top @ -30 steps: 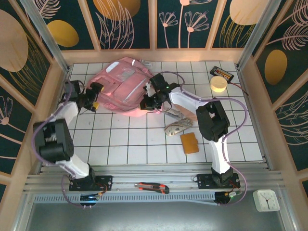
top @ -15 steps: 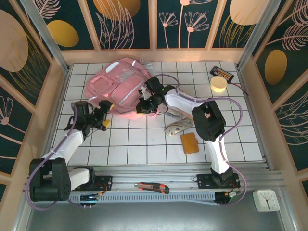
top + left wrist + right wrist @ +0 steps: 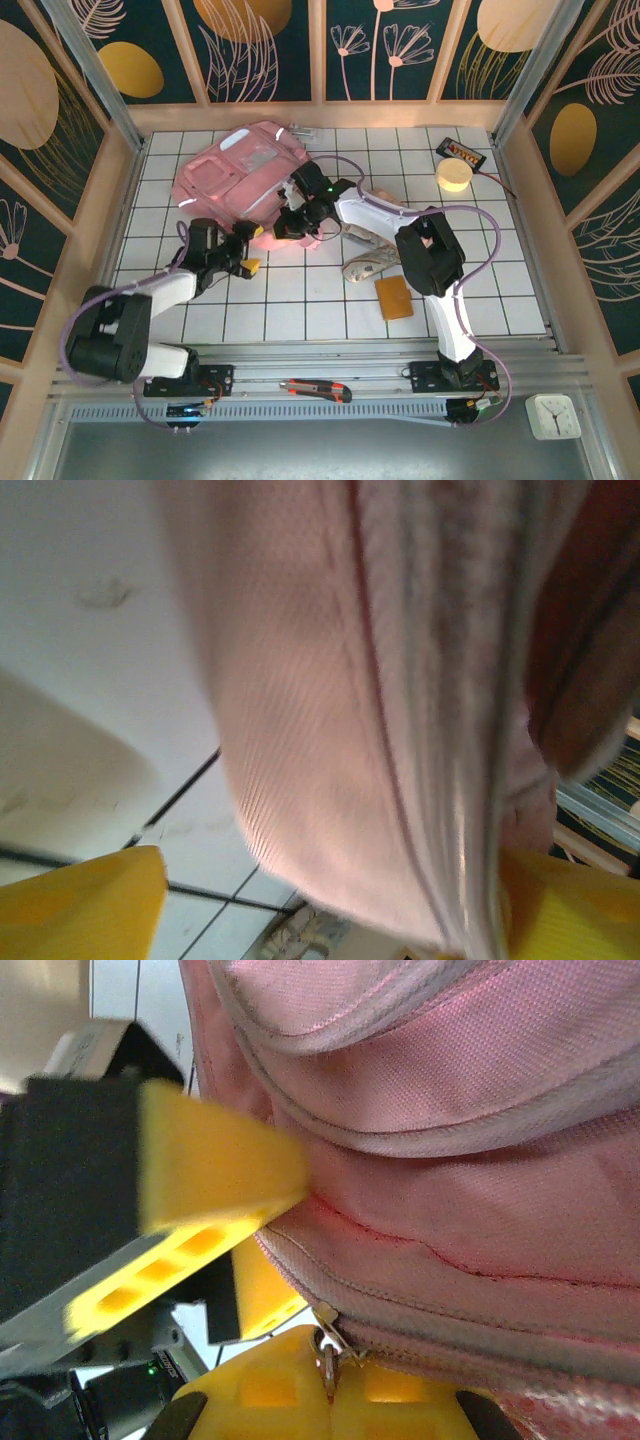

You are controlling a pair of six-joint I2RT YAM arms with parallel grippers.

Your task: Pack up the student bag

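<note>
student bag [image 3: 240,175] sits inside open left hand [image 3: 250,259]; right hand [image 3: 286,228] seemingly pinches its zipper [image 3: 325,1356].

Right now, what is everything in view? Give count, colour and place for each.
Soft pink fabric backpack: one, pink, far left of white tiled table
Round roll: one, pale yellow, far right
Flat buttoned device: one, black, far right corner
Flat rectangular pad: one, orange-brown, near right
Crumpled soft item: one, grey-beige, centre
Utility knife: one, red-black, on metal front rail
Square clock: one, white, off table, near right
Left gripper: one, yellow fingers, open at backpack's near edge
Right gripper: one, yellow fingers, shut on backpack's zipper pull
</note>
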